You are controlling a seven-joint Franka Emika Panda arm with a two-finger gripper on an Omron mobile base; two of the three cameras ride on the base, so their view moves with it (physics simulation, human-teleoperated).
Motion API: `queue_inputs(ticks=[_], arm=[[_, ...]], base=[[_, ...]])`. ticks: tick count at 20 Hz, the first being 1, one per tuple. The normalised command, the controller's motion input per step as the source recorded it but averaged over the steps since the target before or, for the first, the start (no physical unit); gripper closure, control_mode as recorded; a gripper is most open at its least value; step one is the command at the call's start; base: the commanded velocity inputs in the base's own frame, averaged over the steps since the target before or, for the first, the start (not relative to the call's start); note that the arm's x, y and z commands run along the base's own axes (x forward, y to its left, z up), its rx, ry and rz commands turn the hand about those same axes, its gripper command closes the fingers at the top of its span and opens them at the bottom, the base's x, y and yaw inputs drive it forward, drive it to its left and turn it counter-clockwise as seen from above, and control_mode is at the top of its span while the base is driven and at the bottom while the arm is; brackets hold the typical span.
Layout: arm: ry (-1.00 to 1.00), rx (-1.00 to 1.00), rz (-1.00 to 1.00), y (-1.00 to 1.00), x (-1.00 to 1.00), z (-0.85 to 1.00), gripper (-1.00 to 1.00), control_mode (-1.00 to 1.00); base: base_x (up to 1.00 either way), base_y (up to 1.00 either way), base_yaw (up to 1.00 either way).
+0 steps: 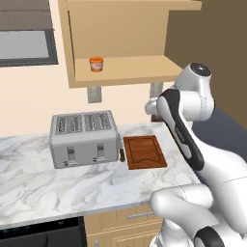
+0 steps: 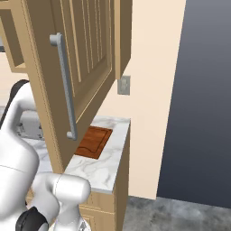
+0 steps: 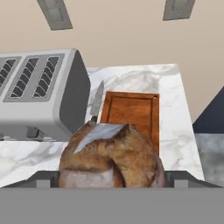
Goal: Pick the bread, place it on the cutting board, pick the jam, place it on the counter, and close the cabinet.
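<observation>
The bread [image 3: 111, 159], a lumpy brown loaf, sits between the fingers of my gripper [image 3: 112, 177] in the hand view, and the gripper is shut on it. It hangs above the counter [image 3: 177, 113], over the near end of the reddish-brown cutting board [image 3: 131, 111]. In the left base view the cutting board [image 1: 144, 152] lies right of the toaster, and my arm hides the hand. The orange jam [image 1: 96, 63] jar stands on the shelf of the open cabinet [image 1: 120, 72]. The cabinet door [image 2: 90, 54] swings out wide, its bar handle [image 2: 65, 85] facing the right base view.
A silver four-slot toaster [image 1: 84, 137] stands on the counter [image 1: 38, 178] left of the board. A knife [image 3: 97, 103] lies between toaster and board. The counter ends just right of the board [image 2: 94, 142]. Wall sockets [image 1: 94, 95] sit under the cabinet.
</observation>
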Motion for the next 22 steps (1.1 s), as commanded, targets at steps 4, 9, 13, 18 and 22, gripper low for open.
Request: queue_inputs(ticks=[4, 9, 13, 18, 22], arm=[[0.0, 0.0, 0.0, 0.0, 0.0, -0.62, 1.0, -1.0], [0.0, 0.0, 0.0, 0.0, 0.0, -0.58, 1.0, -1.0], [0.0, 0.0, 0.0, -0.06, 0.11, -0.37, 1.0, -1.0], [0.0, 0.0, 0.0, -0.03, 0.18, -0.32, 1.0, -1.0], [0.0, 0.0, 0.0, -0.03, 0.27, -0.26, 1.0, -1.0]], base=[[0.0, 0.0, 0.0], [0.0, 0.0, 0.0], [0.0, 0.0, 0.0], [0.0, 0.0, 0.0], [0.0, 0.0, 0.0]])
